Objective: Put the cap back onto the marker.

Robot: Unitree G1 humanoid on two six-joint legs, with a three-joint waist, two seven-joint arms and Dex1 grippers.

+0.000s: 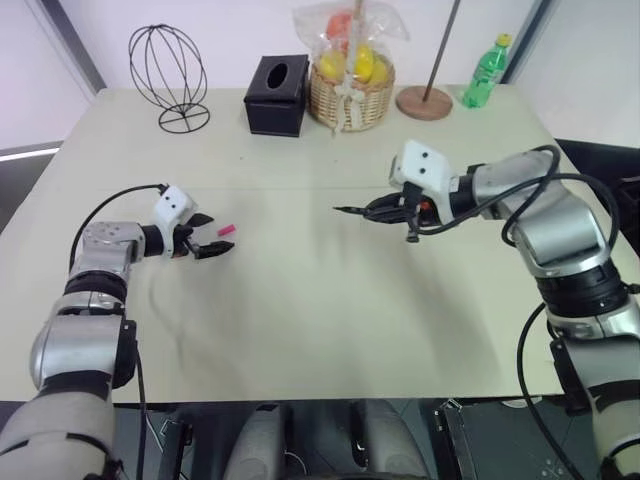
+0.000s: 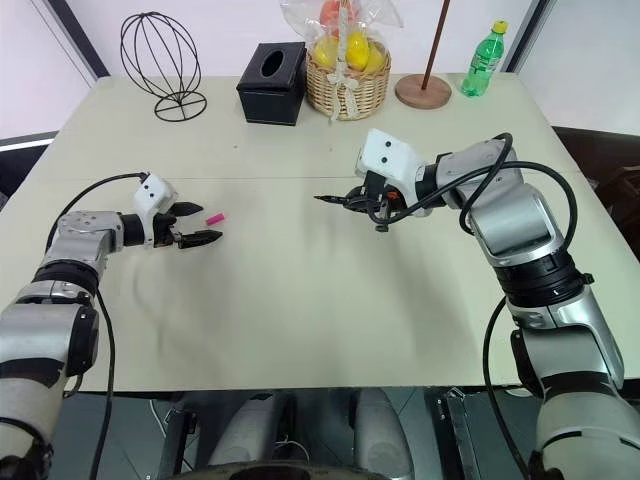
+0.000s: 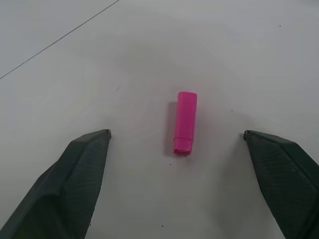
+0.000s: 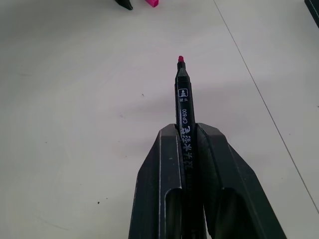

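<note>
The cap is a short bright pink tube lying flat on the pale table, also seen as a small pink spot on the left side. My left gripper is open just above the table, its two black fingers standing either side of the cap without touching it. The marker is slim and black with white print and a pink tip. My right gripper is shut on the marker and holds it above the table's middle, tip pointing left toward the cap.
Along the table's far edge stand a black wire globe, a black tissue box, a wrapped fruit basket, a round wooden stand with a pole and a green bottle.
</note>
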